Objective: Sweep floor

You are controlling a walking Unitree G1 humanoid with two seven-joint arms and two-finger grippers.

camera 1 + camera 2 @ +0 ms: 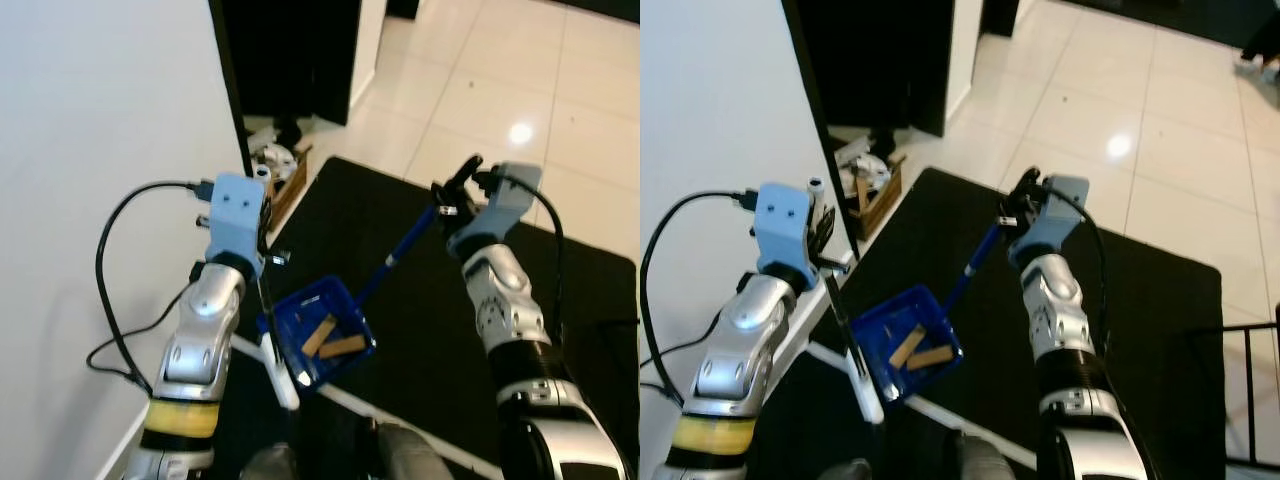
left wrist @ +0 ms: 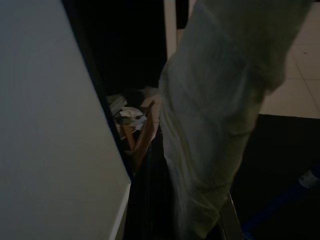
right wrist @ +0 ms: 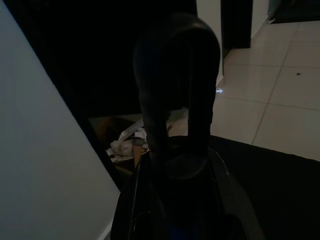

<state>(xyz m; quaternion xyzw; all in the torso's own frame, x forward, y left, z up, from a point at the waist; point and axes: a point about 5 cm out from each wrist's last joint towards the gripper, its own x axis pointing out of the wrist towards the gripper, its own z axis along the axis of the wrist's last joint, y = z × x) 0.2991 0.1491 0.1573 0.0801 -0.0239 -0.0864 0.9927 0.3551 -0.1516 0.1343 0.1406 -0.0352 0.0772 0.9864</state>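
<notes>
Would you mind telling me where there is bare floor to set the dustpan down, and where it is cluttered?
The black mat lies bare between the blue dustpan and the white tiles. The tiles beyond look open too. It is crowded by the wall's corner, where a cardboard box of clutter sits at the dark doorway.

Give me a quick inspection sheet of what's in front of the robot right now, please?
Surface: black mat on glossy cream tiles.
Job's things: blue dustpan holding two tan pieces; its blue handle slants up from the pan.
Clutter: open box of odds and ends by the wall.
Grippers: left gripper shut on the broom's handle; right gripper shut on the dustpan handle's top.
Cables: black cable loops off the left wrist; another runs along the right arm.
Surroundings: white wall to the left, dark doorway ahead.
</notes>
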